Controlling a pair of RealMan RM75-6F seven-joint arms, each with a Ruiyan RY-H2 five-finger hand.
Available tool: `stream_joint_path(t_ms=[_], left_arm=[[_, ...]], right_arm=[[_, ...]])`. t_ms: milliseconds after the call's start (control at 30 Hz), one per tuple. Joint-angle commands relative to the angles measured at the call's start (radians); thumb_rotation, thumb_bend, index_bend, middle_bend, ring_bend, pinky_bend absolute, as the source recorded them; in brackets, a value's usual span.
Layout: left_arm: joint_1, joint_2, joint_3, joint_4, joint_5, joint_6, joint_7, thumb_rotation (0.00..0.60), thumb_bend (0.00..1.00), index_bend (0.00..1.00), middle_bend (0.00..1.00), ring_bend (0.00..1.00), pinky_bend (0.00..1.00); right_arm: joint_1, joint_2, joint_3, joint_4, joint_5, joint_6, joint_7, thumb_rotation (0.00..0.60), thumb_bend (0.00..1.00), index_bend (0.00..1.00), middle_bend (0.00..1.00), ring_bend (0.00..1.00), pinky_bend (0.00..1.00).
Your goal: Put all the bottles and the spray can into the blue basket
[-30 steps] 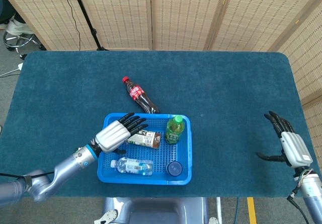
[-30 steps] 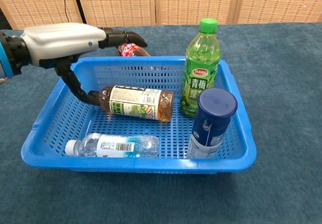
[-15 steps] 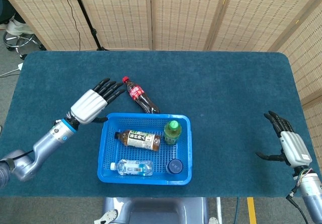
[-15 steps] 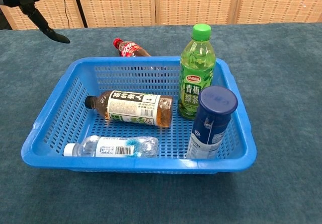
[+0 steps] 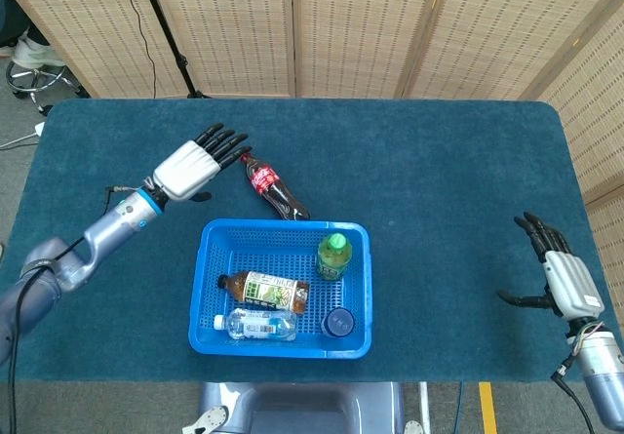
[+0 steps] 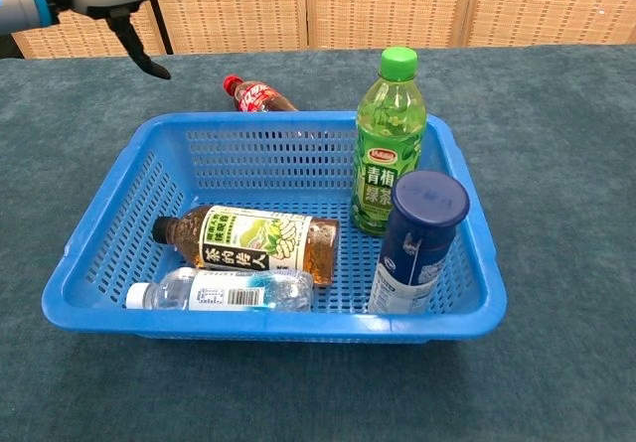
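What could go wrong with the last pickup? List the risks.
The cola bottle lies on its side against the blue basket wall, so it may roll away when the left hand closes on it. Fingers reaching under it could also catch the rim and shift the basket, tipping the upright green bottle.

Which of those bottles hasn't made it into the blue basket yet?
The cola bottle with the red cap. It lies on the table just behind the blue basket, while the green, tea and water bottles are inside it.
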Motion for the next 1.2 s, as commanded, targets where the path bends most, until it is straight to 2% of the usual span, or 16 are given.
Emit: stream_joint_path(t_ms=[33,133,500,733,1067,1133,1200], left_arm=[[-0.049,-0.060,0.028,0.076,0.015,-0.036,-0.056,0.600,0.00,0.00,0.00,0.00,0.00],[-0.095,-0.120,0.039,0.139,0.010,-0.094,-0.104,0.600,0.00,0.00,0.00,0.00,0.00],[-0.176,-0.258,0.101,0.311,0.017,-0.186,-0.208,0.600,0.00,0.00,0.00,0.00,0.03],[-0.189,-0.310,0.133,0.371,0.018,-0.227,-0.241,0.600,0.00,0.00,0.00,0.00,0.03],[-0.207,-0.369,0.159,0.414,-0.005,-0.353,-0.277,0.600,0.00,0.00,0.00,0.00,0.03],[-0.212,-0.382,0.157,0.417,-0.014,-0.381,-0.280,0.600,0.03,0.00,0.00,0.00,0.03],[-0.217,-0.393,0.148,0.422,-0.028,-0.398,-0.284,0.600,0.11,0.00,0.00,0.00,0.06]], right_arm=[[0.001,-0.002,0.004,0.003,0.010,-0.002,-0.008,0.600,0.00,0.00,0.00,0.00,0.00],[0.005,-0.008,0.010,0.010,0.032,-0.011,-0.029,0.600,0.00,0.00,0.00,0.00,0.00],[0.013,-0.019,0.020,0.011,0.075,-0.033,-0.071,0.600,0.00,0.00,0.00,0.00,0.00],[0.014,-0.018,0.026,0.016,0.088,-0.040,-0.072,0.600,0.00,0.00,0.00,0.00,0.00],[0.016,-0.019,0.029,0.017,0.094,-0.048,-0.078,0.600,0.00,0.00,0.00,0.00,0.00],[0.015,-0.017,0.028,0.013,0.090,-0.048,-0.082,0.600,0.00,0.00,0.00,0.00,0.00],[0.014,-0.016,0.026,0.010,0.086,-0.046,-0.086,0.600,0.00,0.00,0.00,0.00,0.00]])
